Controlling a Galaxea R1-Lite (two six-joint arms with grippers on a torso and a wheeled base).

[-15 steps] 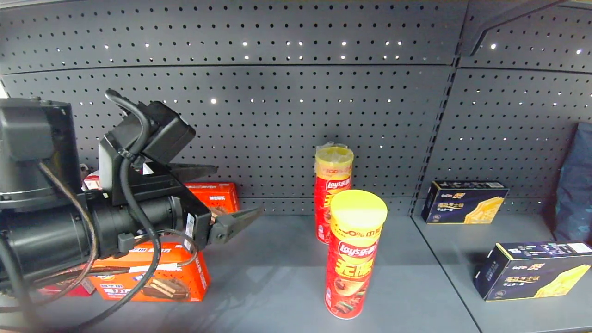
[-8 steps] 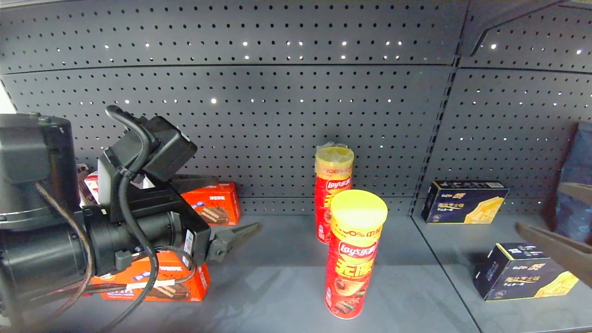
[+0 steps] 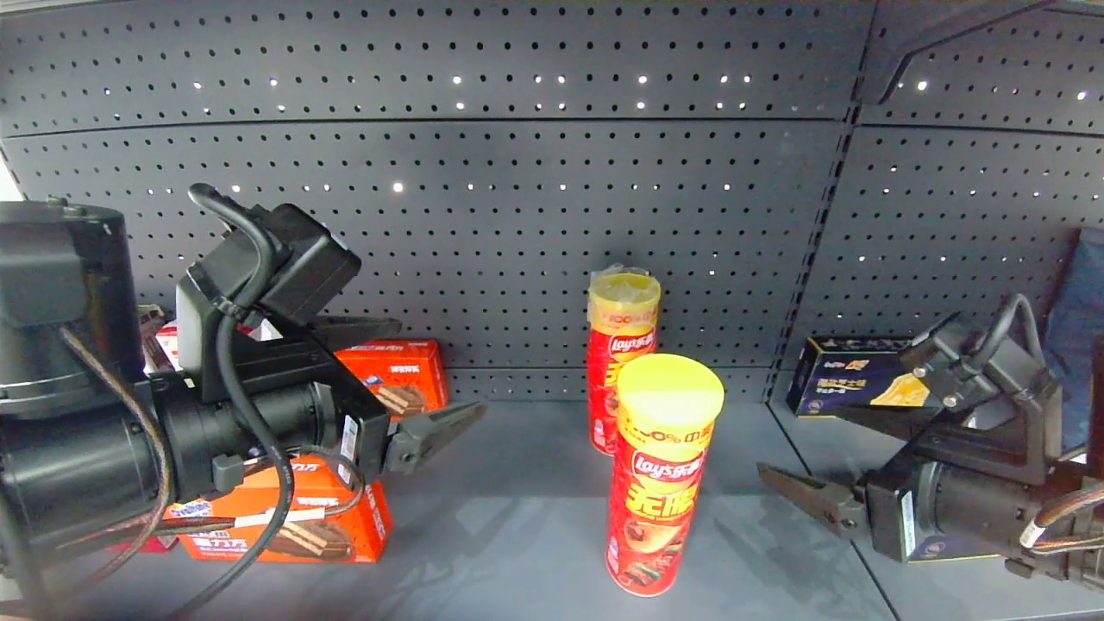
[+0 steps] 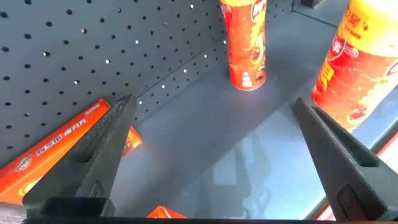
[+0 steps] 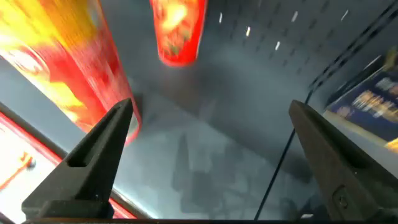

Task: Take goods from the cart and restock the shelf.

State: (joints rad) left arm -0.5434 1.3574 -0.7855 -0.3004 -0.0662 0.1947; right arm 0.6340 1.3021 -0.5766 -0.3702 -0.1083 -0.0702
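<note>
Two red chip cans with yellow lids stand upright mid-shelf, the front can (image 3: 664, 474) just ahead of the back can (image 3: 621, 362). My left gripper (image 3: 414, 379) hovers open and empty to their left, above the orange boxes. My right gripper (image 3: 802, 448) hangs open and empty just right of the front can, pointing at it. The left wrist view has its gripper (image 4: 211, 155) wide open over bare shelf, with the back can (image 4: 245, 43) and front can (image 4: 360, 62) beyond. Between the right wrist's open gripper (image 5: 211, 149) lies shelf floor, the front can (image 5: 68, 62) close beside one finger.
Orange wafer boxes lie at the left, one at the back (image 3: 392, 375) and one in front (image 3: 293, 517). A dark blue box (image 3: 849, 375) sits at the back right, and a blue bag (image 3: 1078, 328) at the far right. The pegboard wall (image 3: 517, 216) closes the back.
The right arm has come in from the right edge and moved left toward the front can. The left gripper has barely moved, staying open.
</note>
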